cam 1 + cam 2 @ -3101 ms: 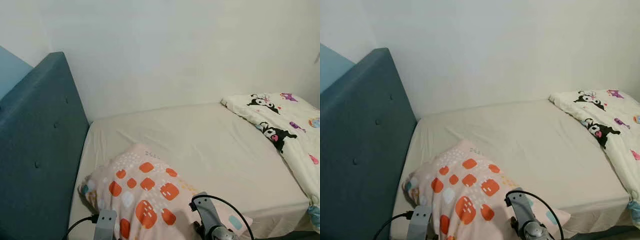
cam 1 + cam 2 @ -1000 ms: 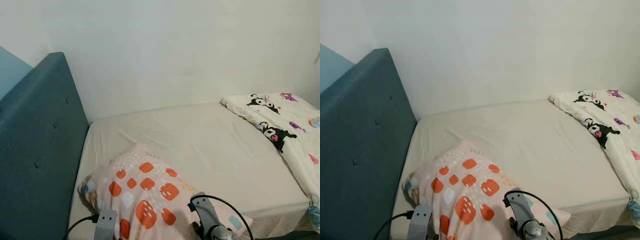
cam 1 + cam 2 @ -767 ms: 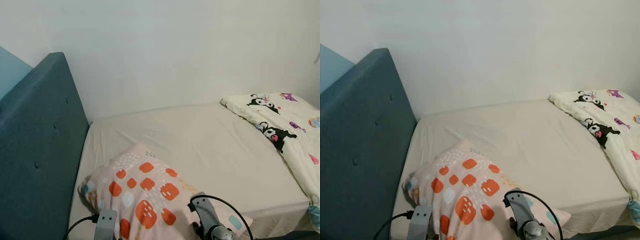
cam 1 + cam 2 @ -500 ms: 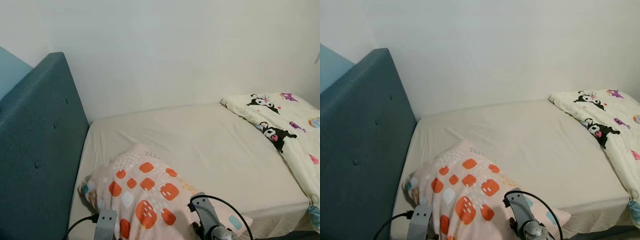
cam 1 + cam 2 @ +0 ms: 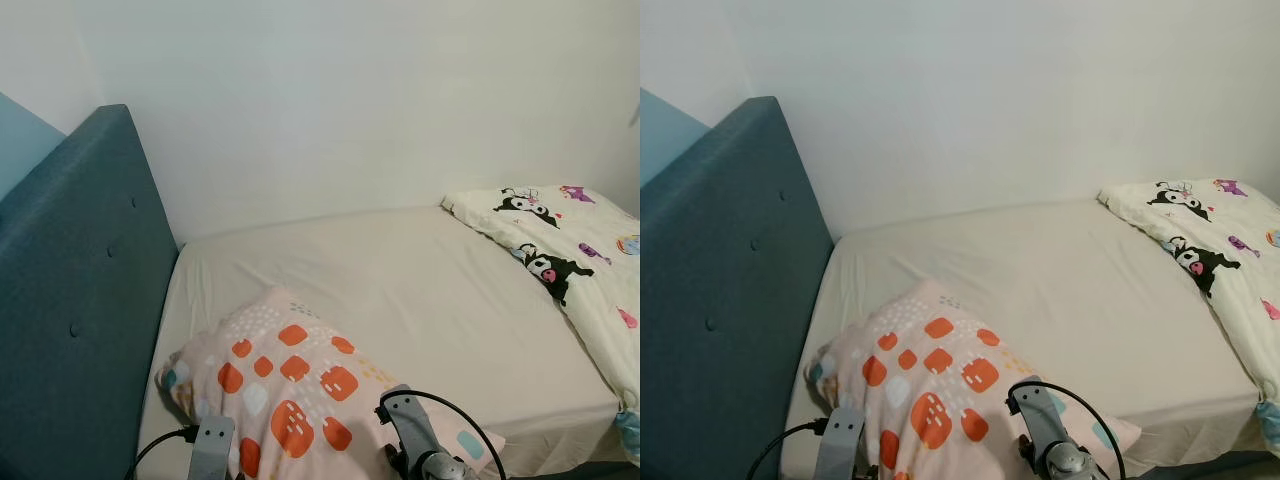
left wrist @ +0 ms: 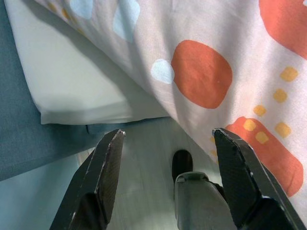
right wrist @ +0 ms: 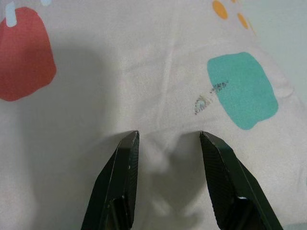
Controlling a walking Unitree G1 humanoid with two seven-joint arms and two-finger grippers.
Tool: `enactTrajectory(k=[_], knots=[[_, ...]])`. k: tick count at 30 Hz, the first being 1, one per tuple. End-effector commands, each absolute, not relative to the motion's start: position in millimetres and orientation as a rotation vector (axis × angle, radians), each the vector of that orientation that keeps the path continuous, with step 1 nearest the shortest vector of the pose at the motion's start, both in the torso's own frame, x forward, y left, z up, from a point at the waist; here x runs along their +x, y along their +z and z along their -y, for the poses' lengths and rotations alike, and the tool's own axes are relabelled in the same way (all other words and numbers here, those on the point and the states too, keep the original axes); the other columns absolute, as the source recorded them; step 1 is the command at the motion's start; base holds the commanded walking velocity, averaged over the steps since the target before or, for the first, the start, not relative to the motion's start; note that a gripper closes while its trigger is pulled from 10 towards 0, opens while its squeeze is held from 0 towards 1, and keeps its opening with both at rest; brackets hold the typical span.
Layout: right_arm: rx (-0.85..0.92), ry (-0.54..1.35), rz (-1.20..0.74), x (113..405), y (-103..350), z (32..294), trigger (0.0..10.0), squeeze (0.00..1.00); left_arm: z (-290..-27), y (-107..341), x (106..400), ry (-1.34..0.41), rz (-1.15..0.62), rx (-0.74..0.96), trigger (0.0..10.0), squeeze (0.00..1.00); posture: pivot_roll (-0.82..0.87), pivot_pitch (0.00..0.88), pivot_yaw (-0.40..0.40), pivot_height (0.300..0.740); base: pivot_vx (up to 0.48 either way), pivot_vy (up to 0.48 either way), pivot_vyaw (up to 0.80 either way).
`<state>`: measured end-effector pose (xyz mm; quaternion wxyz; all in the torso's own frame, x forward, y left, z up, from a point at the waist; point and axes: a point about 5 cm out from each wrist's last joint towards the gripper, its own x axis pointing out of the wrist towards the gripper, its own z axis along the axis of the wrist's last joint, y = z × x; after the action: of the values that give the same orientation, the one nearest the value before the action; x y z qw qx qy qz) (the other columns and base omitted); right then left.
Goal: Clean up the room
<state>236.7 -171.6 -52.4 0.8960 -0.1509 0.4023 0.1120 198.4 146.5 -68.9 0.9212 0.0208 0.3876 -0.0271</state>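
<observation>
Pink pillow point(image 7: 144, 72) under right gripper point(image 7: 165, 136) tips, fingers spread; left gripper point(image 6: 165, 139) wide, beside pillow edge.

Head views overlook the bed point(image 5: 420, 300); wrist views hug the pillow point(image 7: 144, 72).

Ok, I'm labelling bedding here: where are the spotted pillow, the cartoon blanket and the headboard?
spotted pillow point(image 5: 290, 375), left eye view, on its top face.
cartoon blanket point(image 5: 570, 250), left eye view, on its upper part.
headboard point(image 5: 730, 270), right eye view, on its padded front.

Soft, even indoor light, sharp head views, faint shadows; the wrist views blur slightly up close.
</observation>
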Motion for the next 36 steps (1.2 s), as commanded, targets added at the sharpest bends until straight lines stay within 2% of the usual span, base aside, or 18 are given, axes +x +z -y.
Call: enactTrajectory(k=[1, 36], knots=[[-0.310, 0.236, -0.845, 236.5, -53.4, 168.5, 10.0, 0.00, -148.4, -69.9, 197.4, -0.046, -0.809, 0.043, 10.0, 0.00, -0.11, 0.000, 0.000, 0.740, 0.000, 0.000, 0.00], [-0.315, 0.246, -0.844, 235.5, -53.9, 167.9, 10.0, 0.00, -148.7, -70.9, 195.2, -0.054, -0.814, 0.051, 10.0, 0.00, -0.10, 0.000, 0.009, 0.740, 0.000, 0.000, 0.00]])
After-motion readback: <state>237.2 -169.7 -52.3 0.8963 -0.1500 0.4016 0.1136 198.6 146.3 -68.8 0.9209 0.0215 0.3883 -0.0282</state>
